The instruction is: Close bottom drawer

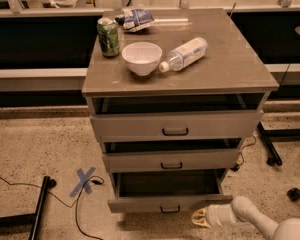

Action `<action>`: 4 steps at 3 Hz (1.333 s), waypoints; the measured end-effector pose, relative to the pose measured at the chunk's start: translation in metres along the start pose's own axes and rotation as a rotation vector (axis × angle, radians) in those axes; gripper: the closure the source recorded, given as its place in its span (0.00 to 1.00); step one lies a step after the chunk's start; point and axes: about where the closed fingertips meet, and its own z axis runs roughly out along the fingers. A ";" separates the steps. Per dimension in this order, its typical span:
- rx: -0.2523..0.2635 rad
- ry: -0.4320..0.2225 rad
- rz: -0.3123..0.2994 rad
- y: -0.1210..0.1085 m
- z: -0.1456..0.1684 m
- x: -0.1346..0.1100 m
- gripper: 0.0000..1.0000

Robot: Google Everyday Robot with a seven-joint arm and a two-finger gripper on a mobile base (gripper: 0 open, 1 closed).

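Note:
The bottom drawer (162,202) is the lowest of three grey drawers in the cabinet. It stands partly pulled out, its dark inside showing, with a small dark loop handle (169,210) on its low front panel. My gripper (199,218) is at the lower right, its pale tip close to the right end of the drawer's front panel, just below it. The white arm (250,214) runs from it to the bottom right corner.
The middle drawer (171,160) and top drawer (175,126) are also slightly open. On the cabinet top (230,59) are a green can (108,37), a white bowl (141,58), a lying plastic bottle (184,54) and a snack bag (136,19). Blue tape cross (84,181) and cables lie on the floor at left.

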 end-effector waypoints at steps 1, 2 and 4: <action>0.045 0.042 -0.030 -0.015 0.014 0.003 1.00; 0.106 0.069 -0.033 -0.038 0.020 0.003 1.00; 0.190 0.013 -0.035 -0.083 0.022 0.000 1.00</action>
